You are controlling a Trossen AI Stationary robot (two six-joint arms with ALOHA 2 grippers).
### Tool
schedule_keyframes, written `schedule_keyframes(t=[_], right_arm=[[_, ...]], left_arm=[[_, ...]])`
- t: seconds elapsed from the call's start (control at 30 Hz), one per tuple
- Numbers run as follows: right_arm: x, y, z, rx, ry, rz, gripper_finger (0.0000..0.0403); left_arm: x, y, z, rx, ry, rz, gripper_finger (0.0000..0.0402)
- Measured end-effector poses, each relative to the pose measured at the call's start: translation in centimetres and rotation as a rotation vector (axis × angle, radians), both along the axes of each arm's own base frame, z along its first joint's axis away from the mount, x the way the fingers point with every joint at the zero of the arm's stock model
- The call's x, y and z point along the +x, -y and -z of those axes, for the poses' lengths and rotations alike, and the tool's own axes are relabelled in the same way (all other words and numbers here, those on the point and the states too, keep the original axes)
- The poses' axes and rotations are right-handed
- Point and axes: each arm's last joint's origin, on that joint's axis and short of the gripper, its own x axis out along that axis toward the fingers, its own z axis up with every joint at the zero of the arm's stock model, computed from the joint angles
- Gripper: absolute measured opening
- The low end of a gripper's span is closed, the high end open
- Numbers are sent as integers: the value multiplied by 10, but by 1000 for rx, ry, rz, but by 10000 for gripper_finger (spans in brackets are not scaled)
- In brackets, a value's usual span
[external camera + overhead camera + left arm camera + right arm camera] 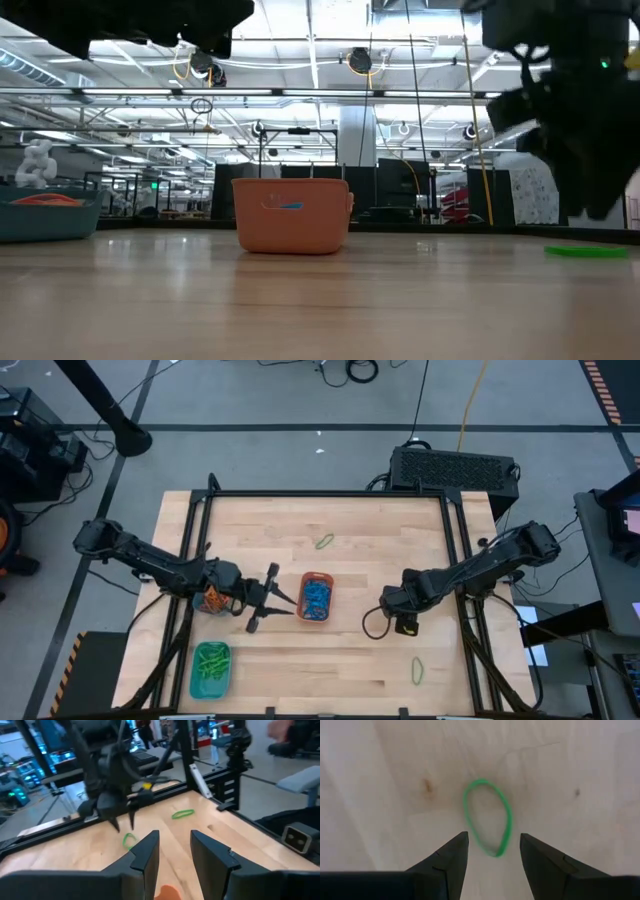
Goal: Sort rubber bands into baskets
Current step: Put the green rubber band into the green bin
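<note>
**Two green bands left loose; right gripper close to one**

High view: orange basket (pixel 315 597) mid-table, blue rubber bands (pixel 317 595) heaped inside. Teal basket (pixel 210 668) near the front-left corner, filled with green bands (pixel 211 659). Small round basket (pixel 211 600) mostly hidden under the left arm, orange contents showing. Left gripper (pixel 277 600) just beside the orange basket, fingers spread, nothing between them; looks like a finished drop-off. Two green loops loose on the wood: far green band (pixel 325 541) toward the back, near green band (pixel 417 671) front-right. Right gripper (pixel 392 608) right of centre, close to the near one.

Low view: orange basket (pixel 292 214) upright, teal basket (pixel 47 216) at the left edge, a green band (pixel 587 251) flat at right. Arms only dark shapes overhead.

Left wrist view: left fingers (pixel 147 854) apart, empty, orange rim just below. Right gripper (pixel 123 817) beyond, two green bands on the wood.

Right wrist view: right fingers (pixel 449 856) apart, pointing straight down, a green band (pixel 487 817) flat on the table and centred ahead of the gap. Probably set for a descent and pinch, then the teal basket.
</note>
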Motion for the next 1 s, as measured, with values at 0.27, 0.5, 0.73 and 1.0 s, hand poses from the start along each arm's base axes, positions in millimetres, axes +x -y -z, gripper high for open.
schedule_keyframes(t=[0.27, 0.5, 0.73, 1.0], right_arm=[[-20, 4, 35, 56, -56, 0, 171], [-33, 7, 55, 99, -60, 16, 171], [-34, 7, 53, 115, -48, 34, 107], [-35, 7, 44, 163, 17, 64, 10]], left_arm=[[0, 1, 0, -3, -1, 27, 118], [0, 1, 0, -6, -3, 27, 118], [0, 1, 0, -30, -11, 24, 118], [0, 1, 0, -30, -12, 24, 118]])
